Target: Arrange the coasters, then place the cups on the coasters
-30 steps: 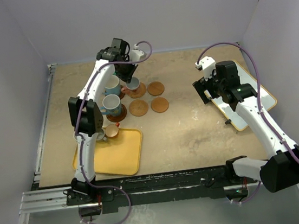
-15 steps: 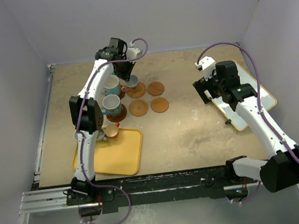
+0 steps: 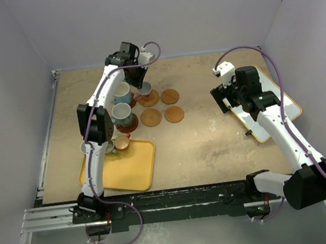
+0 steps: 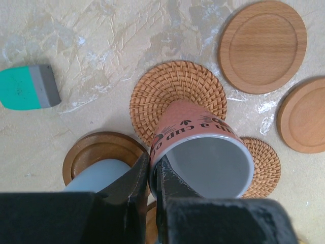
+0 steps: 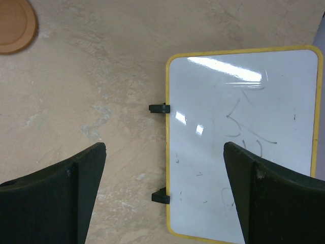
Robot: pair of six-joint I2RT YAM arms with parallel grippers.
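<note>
My left gripper (image 4: pixel 152 165) is shut on the rim of a salmon cup (image 4: pixel 203 147) with a grey inside. The cup's base is over a woven coaster (image 4: pixel 177 91); I cannot tell whether it touches. In the top view this cup (image 3: pixel 144 88) is in the back row, near the middle of the coasters. Two light blue cups (image 3: pixel 122 94) (image 3: pixel 121 112) stand on dark coasters (image 3: pixel 129 125). Bare wooden coasters (image 3: pixel 170 95) (image 3: pixel 174 114) (image 3: pixel 151 117) lie to the right. A small orange cup (image 3: pixel 121 142) and a grey cup (image 3: pixel 89 148) are by the yellow tray. My right gripper (image 5: pixel 165 198) is open and holds nothing.
The yellow tray (image 3: pixel 124 168) lies near the left arm's base. A teal and grey block (image 4: pixel 28 87) sits left of the woven coaster. A yellow-framed whiteboard (image 5: pixel 244 142) lies under the right gripper, at the table's right side (image 3: pixel 286 104).
The left gripper with the salmon cup has shifted slightly toward the far side of the table. The right arm has not moved.
</note>
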